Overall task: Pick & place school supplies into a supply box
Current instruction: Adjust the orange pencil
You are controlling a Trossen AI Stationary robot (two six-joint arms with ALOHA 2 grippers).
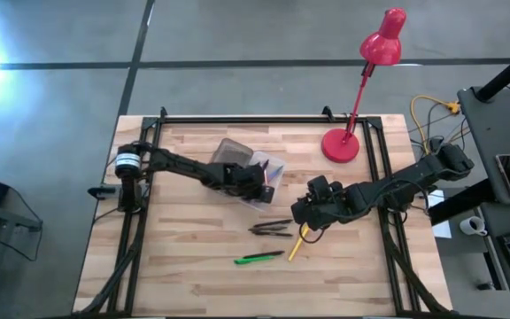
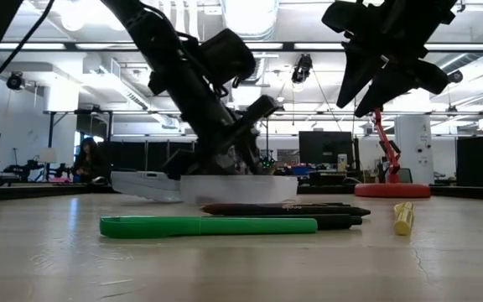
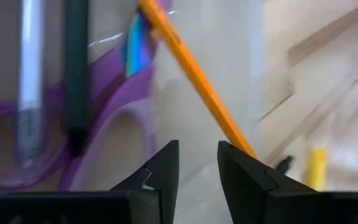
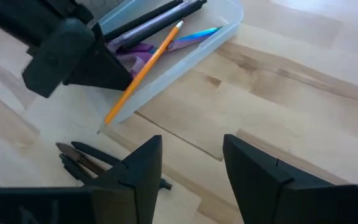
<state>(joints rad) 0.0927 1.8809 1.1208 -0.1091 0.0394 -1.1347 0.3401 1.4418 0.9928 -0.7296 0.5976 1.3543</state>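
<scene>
Two grippers are at work over the wooden table (image 1: 184,266). We see the left gripper (image 1: 259,184) low over the supply box (image 1: 273,165), and from its wrist its fingers (image 3: 160,171) stand a little apart with nothing between them, their tips just above the box's contents. Right beneath those tips an orange pencil (image 3: 191,68) runs slantwise across the box, its sharpened end sticking out over the box's rim, as the right wrist view shows. Beside it inside the box lie the purple-handled scissors (image 3: 114,112) with their shiny bluish blade, a dark pen (image 3: 76,74) and a pale pen (image 3: 30,81). The box's ribbed lid (image 1: 230,151) lies open on the left side. The right gripper (image 1: 311,215) hangs off the table just right of the box, and we see its fingers (image 4: 135,171) spread well apart and empty. Under and in front of it a small bundle of dark pens (image 1: 271,229) lies on the wood, with a long yellow marker (image 1: 296,245) just to the right of them and a green pen (image 1: 258,258) nearer the front edge, with a dark pen right against it. At the back right of the table stands a red desk lamp (image 1: 374,62), well away from both arms.
</scene>
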